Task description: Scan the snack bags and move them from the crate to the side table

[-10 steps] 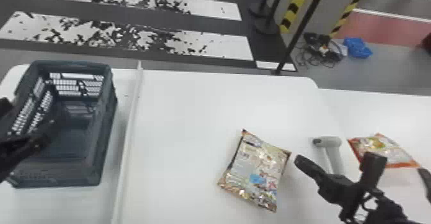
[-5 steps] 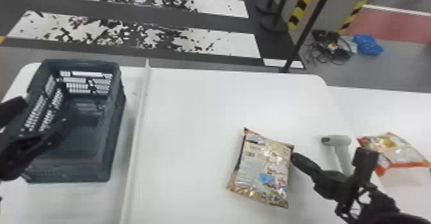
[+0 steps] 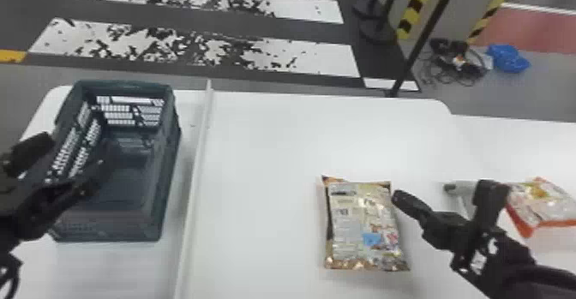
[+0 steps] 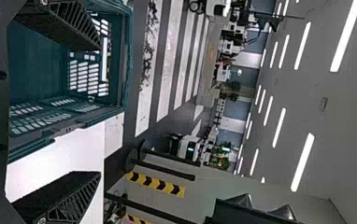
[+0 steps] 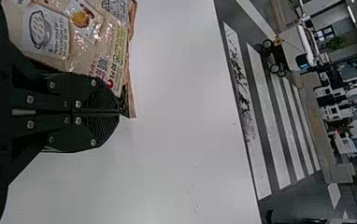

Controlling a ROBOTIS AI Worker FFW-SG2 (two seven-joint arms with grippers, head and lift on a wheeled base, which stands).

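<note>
Right gripper (image 3: pixel 398 195) right beside the snack bag (image 3: pixel 364 225), jaws together!
That bag's lying on the white table (image 3: pixel 265 148); left gripper (image 3: pixel 76 150) is at the crate (image 3: pixel 169 169), jaws wide apart.

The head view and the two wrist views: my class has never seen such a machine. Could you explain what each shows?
This is a robot with two black arms. The head view looks down on the work; each wrist view comes from one arm, turned sideways. On the white table, a dark crate stands on the left, by the open left tool. A snack bag lies beside the right tool, which is shut. Farther right are what looks like a scanner and an orange-edged bag. Neither tool holds anything.
</note>
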